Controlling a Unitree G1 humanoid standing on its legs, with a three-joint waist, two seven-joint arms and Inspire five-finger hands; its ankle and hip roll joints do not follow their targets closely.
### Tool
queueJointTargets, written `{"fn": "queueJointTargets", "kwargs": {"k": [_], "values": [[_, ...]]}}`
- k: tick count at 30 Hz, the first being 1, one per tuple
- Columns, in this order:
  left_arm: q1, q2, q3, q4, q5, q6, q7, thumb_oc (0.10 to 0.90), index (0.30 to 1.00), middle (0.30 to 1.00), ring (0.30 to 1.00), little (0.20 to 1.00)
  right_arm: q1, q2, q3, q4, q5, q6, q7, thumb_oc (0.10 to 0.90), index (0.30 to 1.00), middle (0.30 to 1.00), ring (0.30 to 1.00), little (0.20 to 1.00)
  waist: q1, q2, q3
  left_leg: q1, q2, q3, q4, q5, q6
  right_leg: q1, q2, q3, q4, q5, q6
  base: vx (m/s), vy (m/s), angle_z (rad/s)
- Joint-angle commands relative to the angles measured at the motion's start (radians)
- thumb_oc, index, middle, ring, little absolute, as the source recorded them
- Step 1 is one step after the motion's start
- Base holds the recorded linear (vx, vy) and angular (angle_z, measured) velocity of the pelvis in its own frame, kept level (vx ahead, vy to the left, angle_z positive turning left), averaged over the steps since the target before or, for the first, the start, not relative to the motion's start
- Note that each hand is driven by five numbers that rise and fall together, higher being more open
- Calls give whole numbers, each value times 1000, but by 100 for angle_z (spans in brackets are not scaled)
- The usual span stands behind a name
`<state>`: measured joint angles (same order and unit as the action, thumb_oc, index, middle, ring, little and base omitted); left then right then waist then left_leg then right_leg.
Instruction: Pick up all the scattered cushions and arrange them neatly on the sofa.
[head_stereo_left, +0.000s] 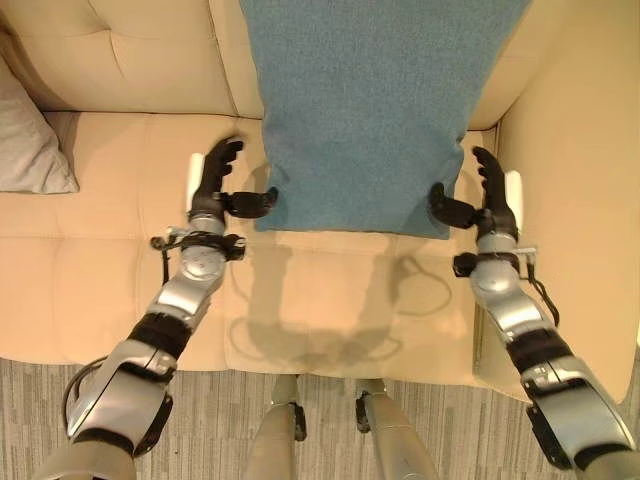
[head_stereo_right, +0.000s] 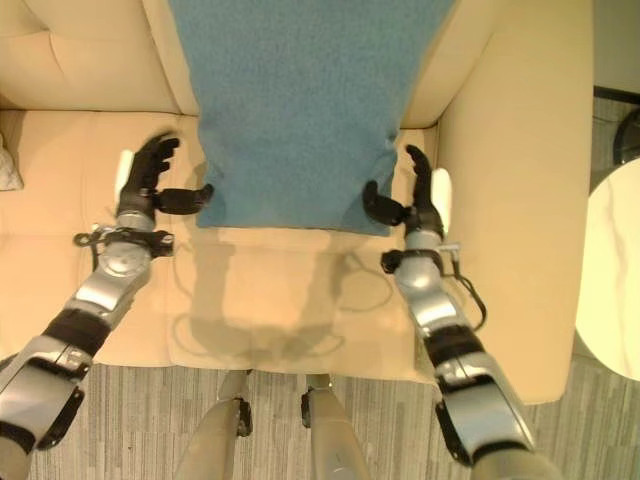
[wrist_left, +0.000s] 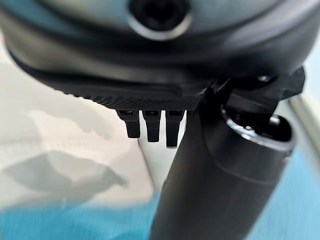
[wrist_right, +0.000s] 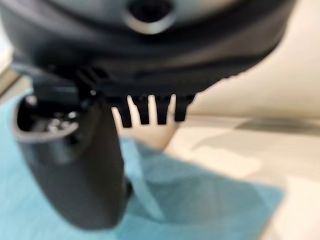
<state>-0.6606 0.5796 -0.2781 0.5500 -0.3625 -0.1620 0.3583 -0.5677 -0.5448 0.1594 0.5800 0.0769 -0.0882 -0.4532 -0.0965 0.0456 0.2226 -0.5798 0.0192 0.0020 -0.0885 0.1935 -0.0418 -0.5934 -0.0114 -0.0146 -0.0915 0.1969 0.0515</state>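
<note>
Blue cushion (head_stereo_left: 365, 110) leaning on sofa (head_stereo_left: 110, 220) back, left hand (head_stereo_left: 215, 180) and right hand (head_stereo_left: 490, 195) flanking it — fingers spread wide, holding nothing

the blue cushion (head_stereo_left: 362, 110) is matt woven cloth with a fine, slightly rough grain. the sofa (head_stereo_left: 120, 210) looks like smooth cream leather or leatherette with a soft sheen and stitched seams. the grey cushion (head_stereo_left: 25, 140) is plain matt fabric. the floor (head_stereo_left: 320, 420) shows streaked grey wood-look planks.
</note>
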Motion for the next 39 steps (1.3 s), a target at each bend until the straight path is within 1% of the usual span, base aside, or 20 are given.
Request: {"fn": "queueJointTargets", "kwargs": {"k": [1,3,5,6,7,8,10,14,15,19,20,22,23,24,29,32,36,37,38,39], "values": [[-8,57,70,-32,-22,-123,-9,800,900,900,900,900,56,-65,-74,-39,-22,-83,-7,800,900,900,900,900,0,-24,-122,56,-56,31,1,-119,-21,38,2,-29,4,-92,87,39,-4,3],[152,71,163,-101,-35,-129,-35,800,900,900,900,900,198,-66,-158,-76,-9,-98,18,800,900,900,900,900,-1,-28,-141,78,-56,29,1,-128,-18,62,2,-34,4,-99,85,50,-3,4],[286,55,234,-148,-25,-129,-48,800,900,900,900,900,309,-49,-222,-98,2,-109,41,800,900,900,900,900,-2,-32,-155,103,-54,29,1,-135,-19,89,0,-39,4,-108,84,67,6,4],[350,39,261,-161,-12,-123,-59,800,900,900,900,900,359,-38,-250,-108,0,-112,53,800,900,900,900,900,-3,-35,-162,117,-51,30,1,-139,-19,104,0,-41,4,-113,84,120,2,2],[458,-4,308,-168,2,-111,-83,800,900,900,900,900,441,-15,-294,-118,-10,-117,71,800,900,900,900,900,-5,-43,-175,152,-43,33,1,-147,-19,141,-1,-43,4,-122,82,83,1,4],[461,-4,309,-170,3,-110,-83,800,900,900,900,900,443,-14,-295,-120,-10,-116,71,800,900,900,900,900,-6,-44,-175,149,-45,33,1,-142,-19,138,-3,-43,4,-118,82,82,-2,4],[572,-50,339,-147,55,-77,-102,800,900,900,900,900,539,23,-331,-136,-33,-113,94,800,900,900,900,900,-6,-48,-186,210,-35,37,1,-155,-20,201,-2,-45,4,-136,79,90,-3,-2],[662,-84,340,-79,132,-38,-131,800,900,900,900,900,620,67,-327,-138,-37,-105,136,800,900,900,900,900,-9,-52,-196,271,-32,44,1,-156,-19,262,-3,-48,4,-146,77,84,12,-2],[710,-116,335,-38,153,-16,-149,800,900,900,900,900,653,94,-306,-117,-37,-94,161,800,900,900,900,900,-8,-53,-204,306,-28,49,1,-159,-17,298,-4,-51,4,-153,75,53,3,-1],[778,-156,309,15,201,6,-176,800,900,900,900,900,692,118,-270,-80,-56,-78,194,800,900,900,900,900,-6,-53,-207,363,-25,54,1,-167,-13,351,-3,-49,4,-163,71,57,10,0],[789,-185,287,91,224,17,-186,800,900,900,900,900,698,138,-235,-31,-67,-74,208,800,900,900,900,900,-6,-56,-209,398,-23,59,1,-172,-11,386,-1,-47,4,-169,69,41,4,2],[795,-193,269,116,249,24,-187,800,900,900,900,900,702,152,-219,-5,-62,-72,218,800,900,900,900,900,-5,-58,-212,415,-23,62,1,-176,-10,404,-1,-43,4,-171,69,24,-2,-4],[797,-214,239,196,289,34,-194,800,900,900,900,900,695,162,-182,49,-76,-69,224,800,900,900,900,900,-4,-60,-212,446,-21,66,1,-183,-9,434,0,-41,4,-176,68,6,-6,-7],[796,-214,239,198,290,33,-194,800,900,900,900,900,694,162,-182,50,-76,-70,224,800,900,900,900,900,-4,-60,-210,449,-21,66,1,-184,-9,436,0,-41,4,-177,68,-7,-16,-6],[742,-268,188,521,367,56,-175,800,900,900,900,900,670,204,-90,217,-85,-62,238,800,900,900,900,900,-12,-65,-219,507,-13,69,1,-198,-12,498,11,-24,4,-196,58,19,-41,-6],[721,-275,154,599,424,60,-172,800,900,900,900,900,657,231,-60,306,-70,-59,244,800,900,900,900,900,-21,-63,-215,516,-5,73,1,-199,-17,503,20,-16,4,-204,54,-22,-55,5],[721,-286,134,628,455,61,-178,800,900,900,900,900,647,247,-38,370,-64,-55,249,800,900,900,900,900,-21,-56,-216,533,-1,82,1,-198,-15,512,25,-9,4,-215,52,-47,-28,7],[708,-287,130,629,442,64,-175,800,900,900,900,900,626,241,-22,406,-71,-48,244,800,900,900,900,900,-13,-72,-183,486,-9,76,125,-226,-16,517,6,-10,4,-208,45,-147,-34,-1],[707,-287,130,629,442,64,-175,800,900,900,900,900,624,241,-22,407,-71,-48,244,800,900,900,900,900,-14,-72,-183,481,-9,75,133,-230,-16,515,6,-11,4,-208,45,-299,-20,5],[692,-290,129,634,439,68,-179,800,900,900,900,900,602,231,-14,430,-83,-40,241,800,900,900,900,900,-10,-90,-168,464,-34,62,225,-299,-13,503,-12,-15,4,-197,42,-156,7,8]]}}
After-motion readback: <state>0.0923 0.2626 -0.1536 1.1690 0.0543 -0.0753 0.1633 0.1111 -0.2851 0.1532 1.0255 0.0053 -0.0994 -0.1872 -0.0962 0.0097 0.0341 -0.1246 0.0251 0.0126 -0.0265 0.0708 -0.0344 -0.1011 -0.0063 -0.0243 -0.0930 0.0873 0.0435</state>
